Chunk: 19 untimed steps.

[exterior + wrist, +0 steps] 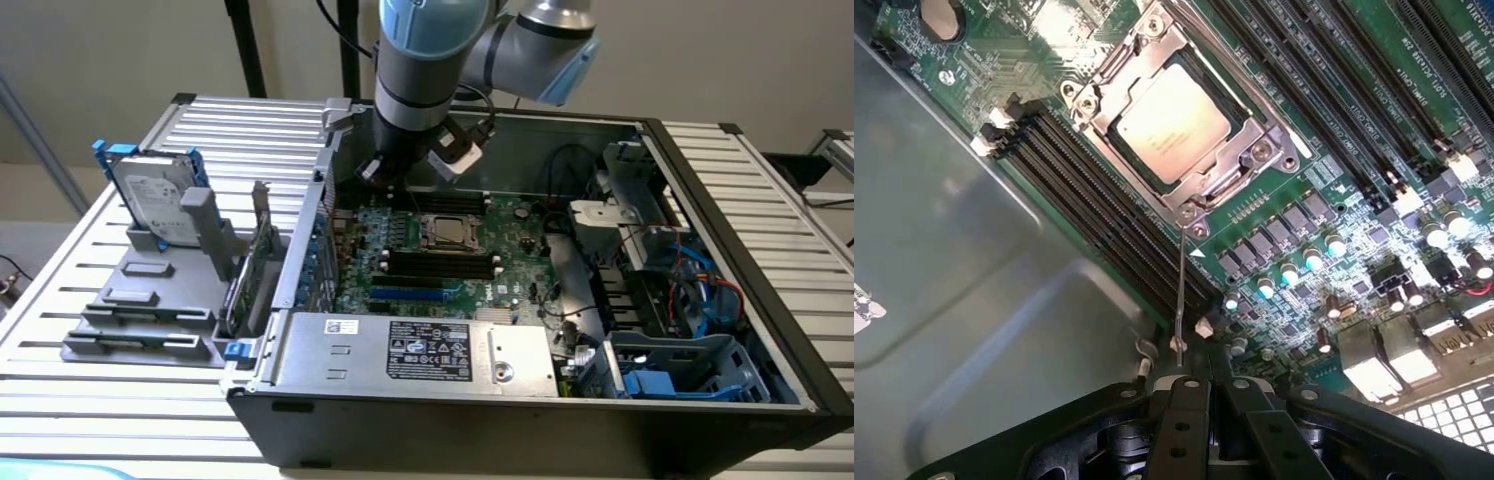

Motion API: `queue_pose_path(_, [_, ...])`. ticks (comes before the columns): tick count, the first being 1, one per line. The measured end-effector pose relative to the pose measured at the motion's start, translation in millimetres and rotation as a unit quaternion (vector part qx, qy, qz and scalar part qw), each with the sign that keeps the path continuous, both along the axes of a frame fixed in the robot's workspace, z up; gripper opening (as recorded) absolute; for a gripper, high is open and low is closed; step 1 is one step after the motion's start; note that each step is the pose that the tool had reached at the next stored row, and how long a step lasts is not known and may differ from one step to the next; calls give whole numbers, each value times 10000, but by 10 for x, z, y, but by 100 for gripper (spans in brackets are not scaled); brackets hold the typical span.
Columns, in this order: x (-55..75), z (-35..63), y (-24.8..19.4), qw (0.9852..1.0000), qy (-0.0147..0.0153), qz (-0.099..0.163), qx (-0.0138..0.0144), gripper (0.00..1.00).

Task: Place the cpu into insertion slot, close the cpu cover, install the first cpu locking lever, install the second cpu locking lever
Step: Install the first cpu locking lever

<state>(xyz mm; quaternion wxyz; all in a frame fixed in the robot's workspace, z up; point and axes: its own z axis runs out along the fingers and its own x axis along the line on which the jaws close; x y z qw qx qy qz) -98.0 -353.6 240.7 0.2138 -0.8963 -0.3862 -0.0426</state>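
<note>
The cpu (1172, 120) lies flat in the insertion slot, its dull silver top showing through the window of the cpu cover (1259, 152), which is folded down over it. One thin locking lever (1180, 290) stands up from the socket's corner, its free end reaching my gripper (1196, 378). The black fingers (1179, 430) are shut together; I cannot tell whether they pinch the lever's end. A second lever (1274, 110) lies along the cover's edge. In the exterior view the cpu (450, 232) sits mid-motherboard, with the arm (420, 60) above its far left.
Long black memory slots (1094, 215) run beside the socket, and the grey case wall (944, 250) stands close by. In the exterior view, the power supply (420, 350) fills the case front, blue cables (694, 290) lie at the right, and a hard drive (154, 200) stands outside on the left.
</note>
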Motion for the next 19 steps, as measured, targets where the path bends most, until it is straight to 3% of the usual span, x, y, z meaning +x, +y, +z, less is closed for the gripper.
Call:
queue_pose_path(12, [128, 0, 76, 10000, 0, -23, 6, 11])
queue_pose_path(19, [365, 1, 92, 10000, 0, -31, 6, 11])
